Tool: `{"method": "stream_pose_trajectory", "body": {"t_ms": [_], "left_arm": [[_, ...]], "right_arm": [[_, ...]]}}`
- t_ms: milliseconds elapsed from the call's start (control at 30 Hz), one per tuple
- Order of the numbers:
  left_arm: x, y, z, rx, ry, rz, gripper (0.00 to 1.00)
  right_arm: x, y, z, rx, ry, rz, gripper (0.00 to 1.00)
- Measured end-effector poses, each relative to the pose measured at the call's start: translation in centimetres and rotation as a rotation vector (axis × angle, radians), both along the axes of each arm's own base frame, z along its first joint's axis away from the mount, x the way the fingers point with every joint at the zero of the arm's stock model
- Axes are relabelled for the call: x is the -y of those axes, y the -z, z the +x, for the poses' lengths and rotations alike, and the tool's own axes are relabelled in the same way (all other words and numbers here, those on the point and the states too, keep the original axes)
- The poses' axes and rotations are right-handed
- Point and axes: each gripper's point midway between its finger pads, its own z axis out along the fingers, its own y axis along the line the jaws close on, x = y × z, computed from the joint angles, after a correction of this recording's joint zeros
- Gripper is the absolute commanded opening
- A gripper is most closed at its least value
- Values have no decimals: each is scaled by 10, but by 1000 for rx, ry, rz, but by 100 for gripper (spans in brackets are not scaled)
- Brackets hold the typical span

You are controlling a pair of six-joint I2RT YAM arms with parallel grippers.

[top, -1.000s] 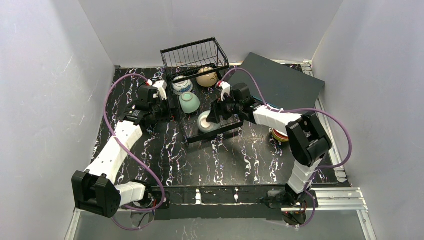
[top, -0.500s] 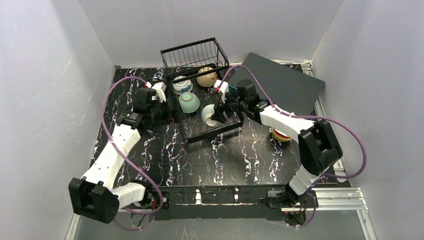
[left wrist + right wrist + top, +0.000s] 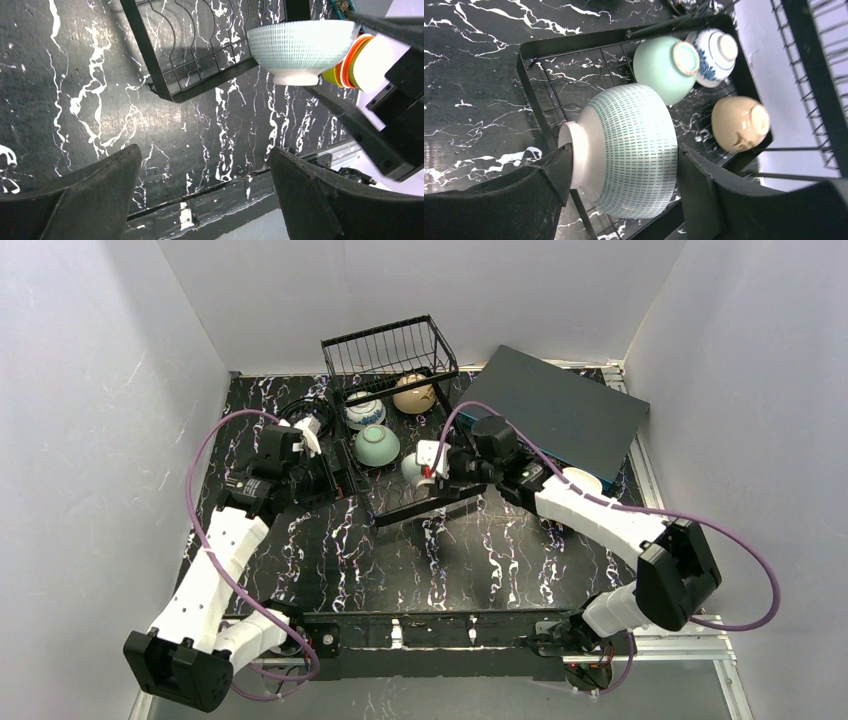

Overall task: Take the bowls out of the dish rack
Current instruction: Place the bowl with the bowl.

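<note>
Jaws of right gripper (image 3: 621,162) clasp a patterned bowl (image 3: 639,135) over the dish rack (image 3: 526,82); left gripper (image 3: 204,152) gapes empty.

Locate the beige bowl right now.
In the top view the beige bowl lies at the far end of the dish rack, right of the blue-and-white bowl and beyond the pale green bowl.
</note>
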Motion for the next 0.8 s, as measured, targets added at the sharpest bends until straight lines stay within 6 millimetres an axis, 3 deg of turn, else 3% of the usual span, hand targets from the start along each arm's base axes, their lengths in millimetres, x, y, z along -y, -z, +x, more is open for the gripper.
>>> {"method": "stream_pose_trajectory", "body": {"t_ms": [200, 500, 800], "left_arm": [[1, -6, -9, -36, -55, -49, 98], [5, -14, -9, -76, -110, -102, 98], [14, -14, -5, -142, -103, -128, 97]], "right_arm": [[-9, -5, -28, 200, -54, -86, 16], [-13, 18, -74, 415, -101, -224, 14], [-28, 5, -95, 597, -99, -212, 13]]}}
